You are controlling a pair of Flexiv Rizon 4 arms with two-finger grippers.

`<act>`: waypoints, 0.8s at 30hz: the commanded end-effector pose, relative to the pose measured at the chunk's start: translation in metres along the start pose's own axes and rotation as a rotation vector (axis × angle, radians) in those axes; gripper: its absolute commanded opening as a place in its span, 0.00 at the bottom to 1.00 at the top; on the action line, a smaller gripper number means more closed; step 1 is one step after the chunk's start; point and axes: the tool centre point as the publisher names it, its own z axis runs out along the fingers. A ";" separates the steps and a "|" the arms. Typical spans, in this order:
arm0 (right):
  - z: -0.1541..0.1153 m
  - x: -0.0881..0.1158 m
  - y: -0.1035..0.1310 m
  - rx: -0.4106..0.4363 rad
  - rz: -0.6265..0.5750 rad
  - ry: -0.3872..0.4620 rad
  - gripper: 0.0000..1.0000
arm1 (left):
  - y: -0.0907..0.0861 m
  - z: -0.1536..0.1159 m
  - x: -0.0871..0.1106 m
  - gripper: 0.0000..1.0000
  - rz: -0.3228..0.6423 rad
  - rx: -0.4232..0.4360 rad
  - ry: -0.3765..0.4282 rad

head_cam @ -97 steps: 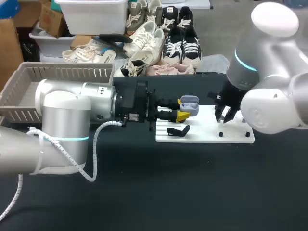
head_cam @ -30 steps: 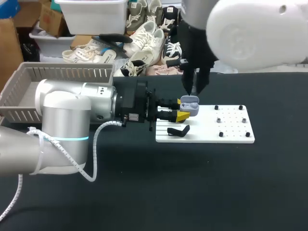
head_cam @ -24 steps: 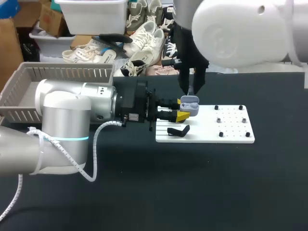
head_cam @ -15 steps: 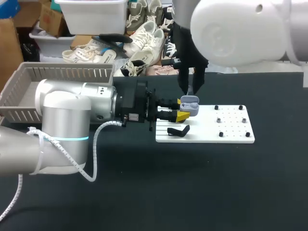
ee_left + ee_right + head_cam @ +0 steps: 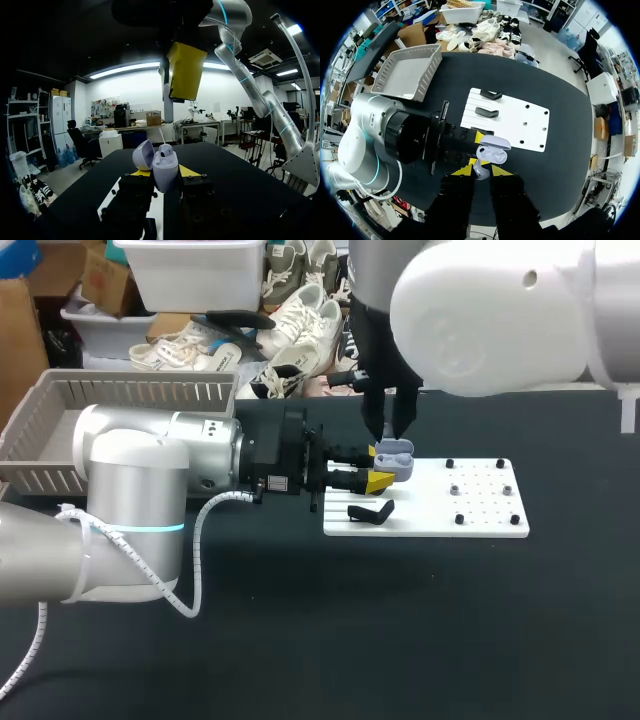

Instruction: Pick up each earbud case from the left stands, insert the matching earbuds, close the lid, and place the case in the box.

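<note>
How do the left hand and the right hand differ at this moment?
Pose: the left hand lies level, while the right hand points straight down just above it. Load: the left hand is shut on the open earbud case, the right hand on what looks like a small white earbud. Both have yellow tips.

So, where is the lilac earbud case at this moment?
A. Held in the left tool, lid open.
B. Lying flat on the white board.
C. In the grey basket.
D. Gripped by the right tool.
A: the earbud case is clamped between the left tool's yellow tips with its lid tilted back, while the right tool hangs just above it holding an earbud.
</note>
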 end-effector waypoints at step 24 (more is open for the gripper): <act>0.029 0.001 -0.008 -0.012 -0.084 0.017 0.00 | -0.001 0.000 0.000 0.00 0.001 -0.005 0.000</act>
